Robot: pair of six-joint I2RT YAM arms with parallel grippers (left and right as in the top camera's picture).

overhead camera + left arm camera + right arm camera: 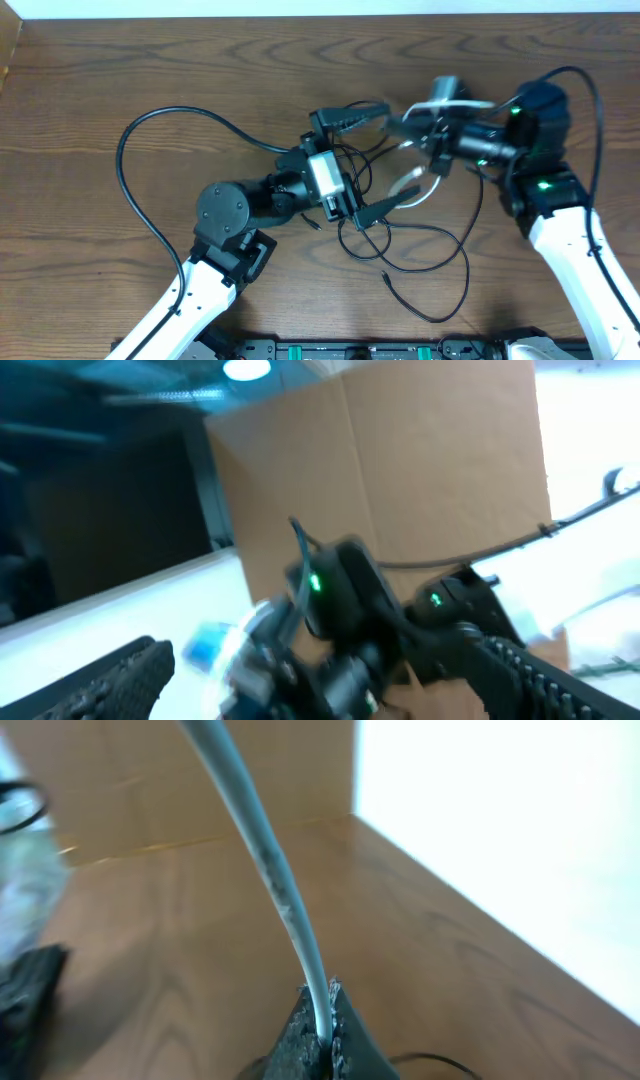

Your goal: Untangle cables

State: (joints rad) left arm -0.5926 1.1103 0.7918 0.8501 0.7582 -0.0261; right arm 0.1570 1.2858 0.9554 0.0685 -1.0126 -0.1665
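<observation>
the left claw (366, 165) gapes wide open, gripping nothing. the right claw (322, 1042) is pinched closed on a whitish strand (268, 870) that rises straight out from its tips. the black cables (415, 245) lie in loose loops on the worktop (120, 60), under the left claw and trailing out beside the right claw.

The picture is blurred. The left gripper (310, 660) stands wide open, its ridged black fingers (105, 680) at the lower corners. Between them sits the other arm (350, 610), with two green lights glowing. A black wire (500, 550) arcs to the right in front of a brown cardboard wall (440, 450).
</observation>
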